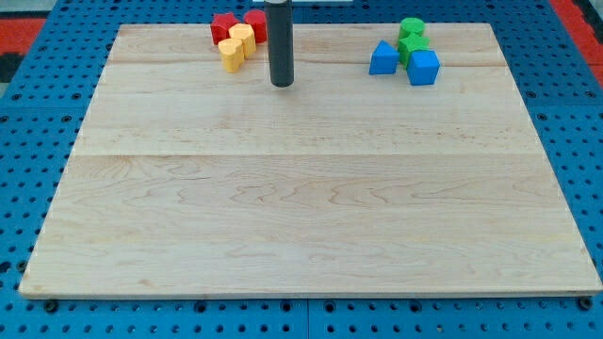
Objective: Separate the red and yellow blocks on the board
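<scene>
Two red blocks sit at the view's top left of the wooden board [311,217]: a red block [222,25] on the left and a second red block [256,24] just right of it. Two yellow blocks touch them from below: a yellow hexagonal block and a yellow block [232,55] lower left. The four form one tight cluster. My tip [282,84] is down on the board just right of and slightly below this cluster, a small gap away from the yellow blocks.
At the view's top right is another cluster: a green cylinder [412,28], a green block [411,47], a blue triangular block [382,58] and a blue cube [424,68]. The board lies on a blue perforated table.
</scene>
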`<action>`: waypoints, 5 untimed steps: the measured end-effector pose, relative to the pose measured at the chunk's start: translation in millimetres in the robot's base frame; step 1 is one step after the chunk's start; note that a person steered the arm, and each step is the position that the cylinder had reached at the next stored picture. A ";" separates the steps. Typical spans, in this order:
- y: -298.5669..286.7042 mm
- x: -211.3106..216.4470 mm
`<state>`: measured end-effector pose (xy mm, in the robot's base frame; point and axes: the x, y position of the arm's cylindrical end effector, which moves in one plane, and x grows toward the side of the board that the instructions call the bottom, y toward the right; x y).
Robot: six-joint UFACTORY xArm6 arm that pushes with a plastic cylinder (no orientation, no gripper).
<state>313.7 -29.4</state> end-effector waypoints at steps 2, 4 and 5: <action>-3.7 -4.3; 5.2 -6.2; 20.3 -46.9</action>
<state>266.8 -9.1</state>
